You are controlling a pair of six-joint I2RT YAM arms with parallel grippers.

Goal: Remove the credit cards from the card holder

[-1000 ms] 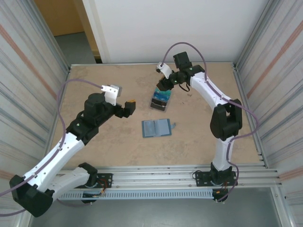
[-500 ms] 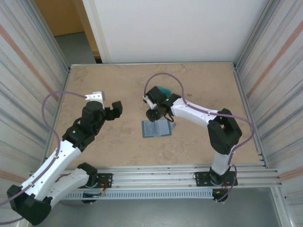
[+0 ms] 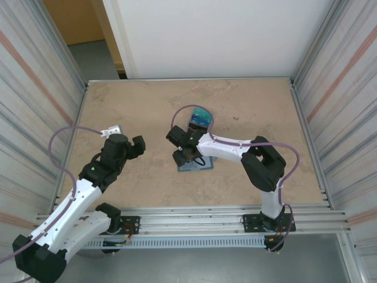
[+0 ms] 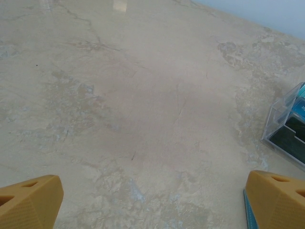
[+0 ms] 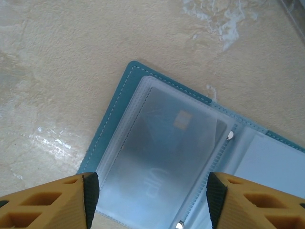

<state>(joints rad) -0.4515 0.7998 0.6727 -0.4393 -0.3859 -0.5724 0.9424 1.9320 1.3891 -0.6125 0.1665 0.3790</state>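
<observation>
**A:** How will the credit card (image 5: 164, 143) handle?

**B:** Thin, stiff, light and slick, I'd judge. It sits flat inside a clear sleeve (image 5: 138, 191) of the card holder (image 5: 109, 129), which lies open on the surface (image 5: 57, 71). Pinch whatever edge the sleeve's mouth leaves free.

**A:** And the right gripper (image 5: 152, 191)?

**B:** Spread and empty, hanging just above that card. The left gripper (image 4: 152, 200), also spread wide, hovers over the surface off to the holder's left.

You have the top camera above and behind the arm bases (image 3: 115, 221), looking down on the whole counter (image 3: 129, 100). Your left wrist camera looks low across bare counter. Your right wrist camera sits close over the card holder (image 5: 157, 143), also in the top view.
</observation>
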